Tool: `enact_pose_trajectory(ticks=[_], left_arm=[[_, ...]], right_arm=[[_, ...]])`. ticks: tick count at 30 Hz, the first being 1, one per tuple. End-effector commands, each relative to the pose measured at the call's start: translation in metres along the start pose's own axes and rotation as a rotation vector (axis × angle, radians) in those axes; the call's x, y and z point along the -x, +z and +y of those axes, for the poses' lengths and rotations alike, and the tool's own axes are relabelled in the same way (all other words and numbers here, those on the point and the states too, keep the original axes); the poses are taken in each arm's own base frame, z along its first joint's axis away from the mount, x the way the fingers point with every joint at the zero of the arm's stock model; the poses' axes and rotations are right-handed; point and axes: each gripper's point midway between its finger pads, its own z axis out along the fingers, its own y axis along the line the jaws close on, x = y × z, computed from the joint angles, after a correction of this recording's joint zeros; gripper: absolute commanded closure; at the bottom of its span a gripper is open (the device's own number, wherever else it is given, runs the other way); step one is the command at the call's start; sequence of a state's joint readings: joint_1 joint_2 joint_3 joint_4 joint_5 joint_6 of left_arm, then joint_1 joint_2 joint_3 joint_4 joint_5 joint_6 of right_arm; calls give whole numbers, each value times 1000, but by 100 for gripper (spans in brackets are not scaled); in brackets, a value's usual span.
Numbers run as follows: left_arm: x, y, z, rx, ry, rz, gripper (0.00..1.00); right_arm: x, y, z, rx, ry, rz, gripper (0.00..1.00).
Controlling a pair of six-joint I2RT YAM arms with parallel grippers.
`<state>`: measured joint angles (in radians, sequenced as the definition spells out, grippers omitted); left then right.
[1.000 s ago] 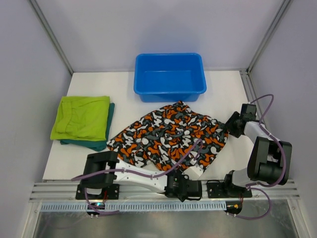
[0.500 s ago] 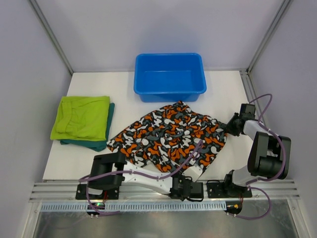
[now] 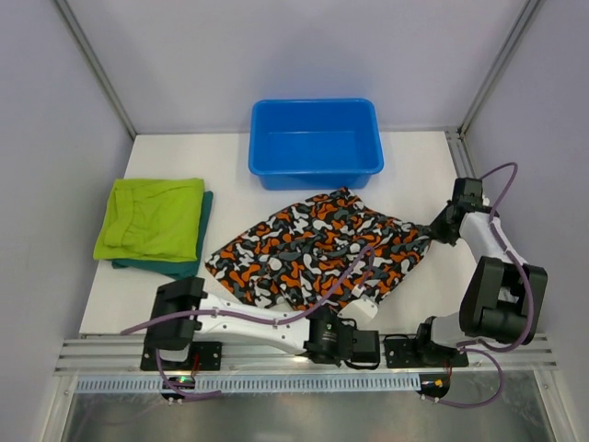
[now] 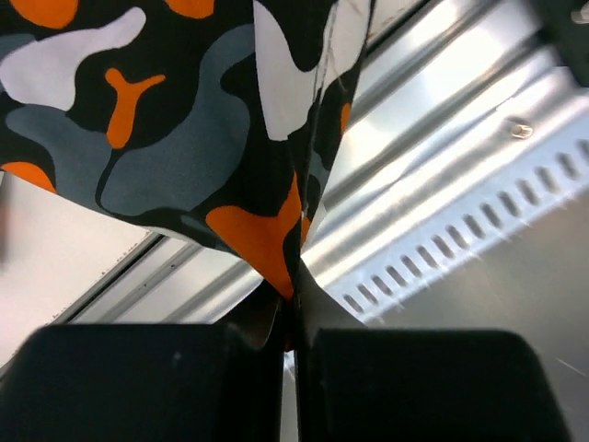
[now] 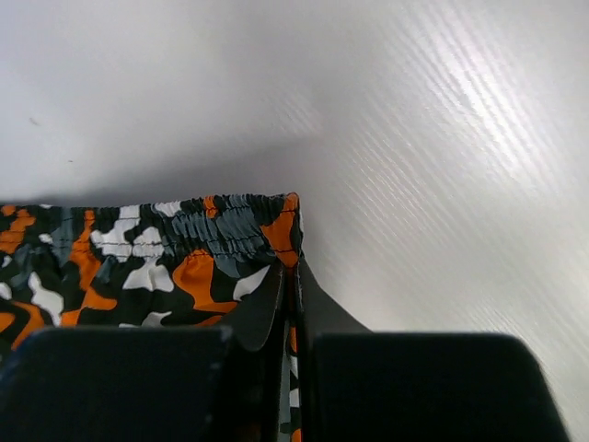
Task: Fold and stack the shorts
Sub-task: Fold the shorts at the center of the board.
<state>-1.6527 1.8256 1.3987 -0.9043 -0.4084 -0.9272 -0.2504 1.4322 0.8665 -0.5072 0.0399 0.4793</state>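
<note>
The camouflage shorts (image 3: 317,249) lie spread in the middle of the counter (image 3: 414,166), just in front of the blue tub (image 3: 316,143). Their long axis runs from the lower left toward the right of the top view. Both claws are clamped on them.

The right claw (image 3: 436,230), at the right-centre of the frame, is pinched tight on a corner of the gathered waistband. Its wrist view shows the elastic edge caught between the closed fingers. The left claw (image 3: 361,308), low in the centre of the frame, is closed on a fold of the near edge. In its wrist view the cloth rises out of the nip, with the metal rail (image 4: 442,175) showing behind it.

So both held points sit on the right and near side of the garment, and the loose bulk spreads away from them to the upper left. I'd judge the coming fold turns on that: the held edge needs carrying toward the upper left, over the loose part.

The lime shorts (image 3: 152,216) sit folded on the teal shorts (image 3: 198,269) at the left of the frame, well apart from the camouflage pair. The left arm is the nearer one to that stack.
</note>
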Motion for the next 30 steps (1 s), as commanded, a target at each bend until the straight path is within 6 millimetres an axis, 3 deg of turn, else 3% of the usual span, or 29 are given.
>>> enact_pose_trajectory(ticks=[1, 5, 9, 14, 16, 19, 20, 22, 23, 27, 30], left_arm=[[0, -49, -7, -116, 27, 31, 100], [3, -70, -20, -262, 15, 17, 96], [4, -92, -21, -318, 32, 33, 97], [-15, -98, 0, -268, 89, 110, 97], [-13, -104, 6, -267, 95, 94, 97], [5, -123, 30, -206, 90, 9, 96], [6, -127, 45, -156, 105, 6, 96], [30, -138, 75, -46, 82, -67, 96], [27, -140, 97, 33, 92, -44, 97], [53, -140, 150, 205, 65, -89, 93], [74, -124, 181, 239, 44, -95, 93]], right_arm=[[44, -46, -7, -81, 42, -150, 97], [64, -73, -29, -178, 57, -209, 97], [69, -95, -45, -244, 48, -228, 96], [82, -137, -63, -311, 53, -328, 96], [83, -153, -68, -319, 53, -355, 96], [82, -165, -55, -240, 56, -358, 97], [84, -172, -50, -209, 60, -374, 96], [85, -175, -43, -167, 71, -377, 97], [87, -177, -40, -153, 77, -382, 96], [89, -165, -26, -96, 86, -351, 96], [89, -149, -16, -62, 94, -314, 97]])
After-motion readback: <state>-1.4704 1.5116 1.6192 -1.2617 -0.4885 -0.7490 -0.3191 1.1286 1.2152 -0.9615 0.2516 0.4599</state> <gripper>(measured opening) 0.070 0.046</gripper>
